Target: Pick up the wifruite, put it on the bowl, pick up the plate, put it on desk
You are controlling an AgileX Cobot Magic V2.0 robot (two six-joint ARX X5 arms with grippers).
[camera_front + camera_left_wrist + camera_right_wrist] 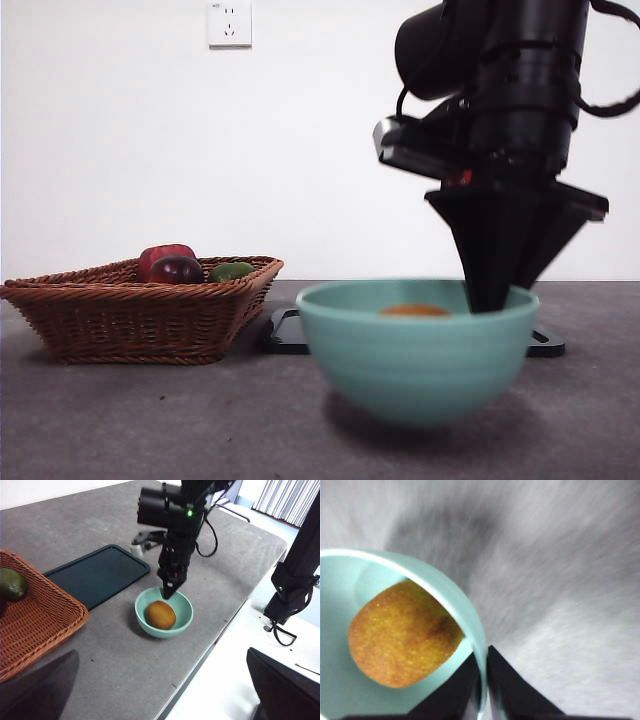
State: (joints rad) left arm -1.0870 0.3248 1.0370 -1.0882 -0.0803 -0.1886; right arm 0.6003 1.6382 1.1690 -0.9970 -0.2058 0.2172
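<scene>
Grey mottled worktop (pixel 125 670): carries all items. Wicker basket (pixel 130 310): near one edge, holds red and green fruit. Dark tray (pixel 97 572): flat, between basket and bowl. Teal bowl (pixel 165 614): near the front edge, wifruite (pixel 160 615) resting inside, apparently delivered. Right gripper (pixel 484 680): jaws pinched on the bowl's rim, one inside, one outside. Left gripper: waiting apart, jaws open.

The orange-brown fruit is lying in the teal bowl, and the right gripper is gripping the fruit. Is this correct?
Not entirely. The wifruite does lie in the bowl, but the right gripper has closed on the bowl's rim, not on the fruit. The right wrist view shows one jaw inside the rim, the other outside.
</scene>
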